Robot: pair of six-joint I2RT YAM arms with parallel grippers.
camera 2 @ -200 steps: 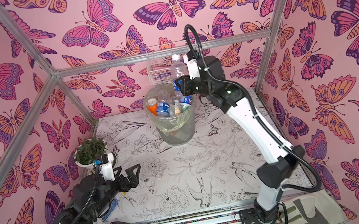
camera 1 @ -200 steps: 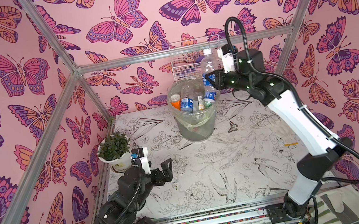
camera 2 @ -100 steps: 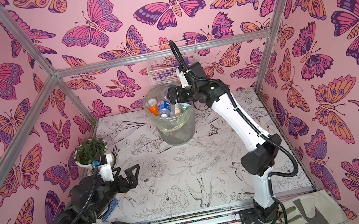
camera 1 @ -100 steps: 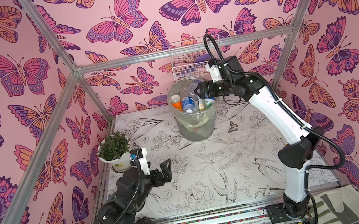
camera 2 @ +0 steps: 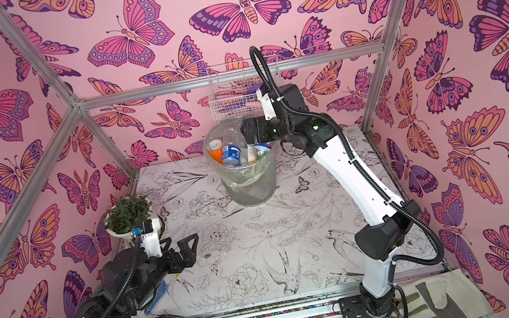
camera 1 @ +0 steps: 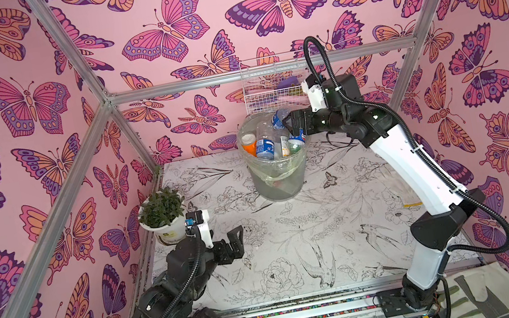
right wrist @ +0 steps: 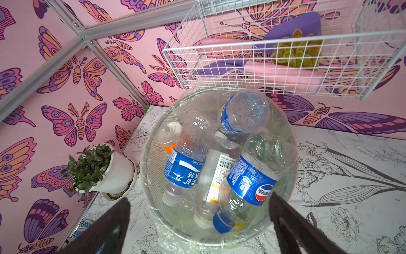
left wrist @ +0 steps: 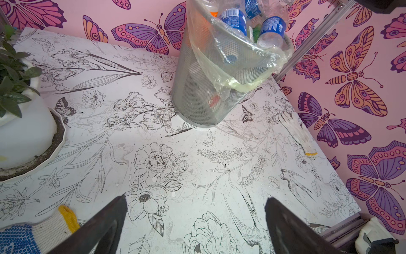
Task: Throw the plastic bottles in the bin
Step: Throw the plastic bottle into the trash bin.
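The scene is lit brightly and evenly by soft, diffuse light from overhead; only faint, soft-edged shadows are cast on the table. A pale sheen is seen on the clear liner of the bin. In both wrist views the dark fingers are rendered blurred, and straight lines are bowed near the edges by wide-angle distortion.

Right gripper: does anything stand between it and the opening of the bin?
Nothing visible does. The right gripper hangs open over the bin, where the plastic bottles reach the rim. The wire basket sits behind and higher, not between them.
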